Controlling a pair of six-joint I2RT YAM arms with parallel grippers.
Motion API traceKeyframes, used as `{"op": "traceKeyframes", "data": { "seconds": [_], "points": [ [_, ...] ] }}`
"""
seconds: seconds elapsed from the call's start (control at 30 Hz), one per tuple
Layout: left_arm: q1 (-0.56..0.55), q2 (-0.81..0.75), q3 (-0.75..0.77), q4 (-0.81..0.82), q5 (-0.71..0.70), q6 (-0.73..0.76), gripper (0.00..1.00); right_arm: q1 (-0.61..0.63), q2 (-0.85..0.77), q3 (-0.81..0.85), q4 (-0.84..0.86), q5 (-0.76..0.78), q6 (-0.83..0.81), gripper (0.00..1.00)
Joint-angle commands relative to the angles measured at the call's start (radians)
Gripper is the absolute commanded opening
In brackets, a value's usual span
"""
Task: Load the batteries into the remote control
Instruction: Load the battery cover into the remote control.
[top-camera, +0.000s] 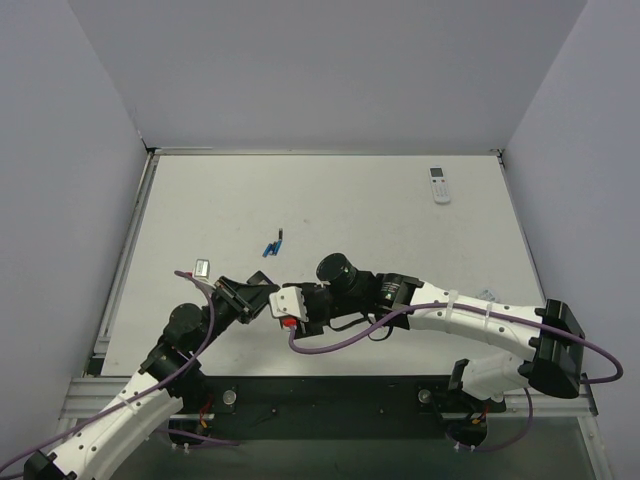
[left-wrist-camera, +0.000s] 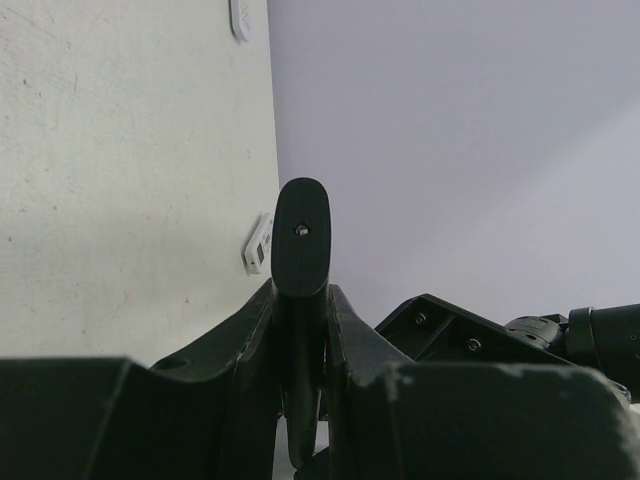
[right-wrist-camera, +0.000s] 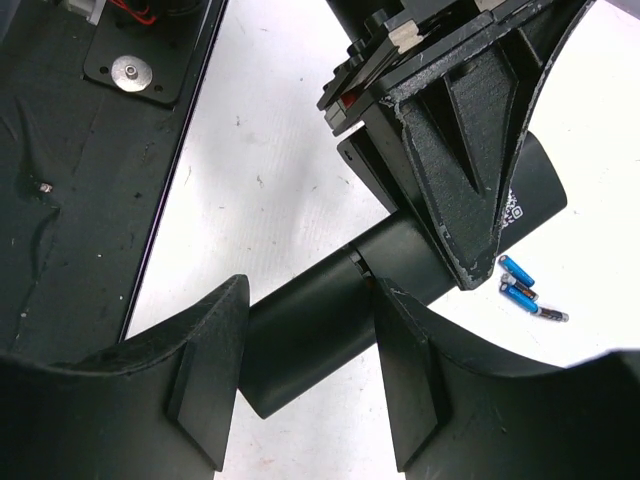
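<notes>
Slim black plastic bar remote (left-wrist-camera: 302, 230) held near front edge of white table (top-camera: 380, 210) betw. both arms: left gripper (left-wrist-camera: 300, 298) clamped on one end, right gripper (right-wrist-camera: 308, 305) closed across the other, prob. to steady it for opening. Casing matt, smooth, round-ended. Small blue and dark cylindrical batteries (right-wrist-camera: 522, 290) lie loose on table beyond.

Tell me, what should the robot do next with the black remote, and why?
Probably ease the right gripper away a little, to slide the end cover off the remote. Both grippers clamp it, the left gripper holding the other end. What looks like a seam shows between them, and the batteries lie loose on the table, not yet inside.
</notes>
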Motion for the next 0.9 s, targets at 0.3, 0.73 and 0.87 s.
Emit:
{"op": "traceKeyframes", "data": {
  "seconds": [0.3,0.73,0.87],
  "points": [
    [-0.007,-0.009,0.014,0.233,0.008,-0.080,0.00,-0.014,-0.018,0.028,-0.107,-0.031,0.064,0.48],
    [-0.008,-0.023,-0.015,0.233,0.002,-0.086,0.00,0.010,-0.117,0.134,-0.179,-0.084,0.066,0.62],
    [-0.008,-0.018,-0.016,0.236,0.013,-0.083,0.00,0.013,-0.149,0.141,-0.214,-0.088,0.060,0.63]
  ]
}}
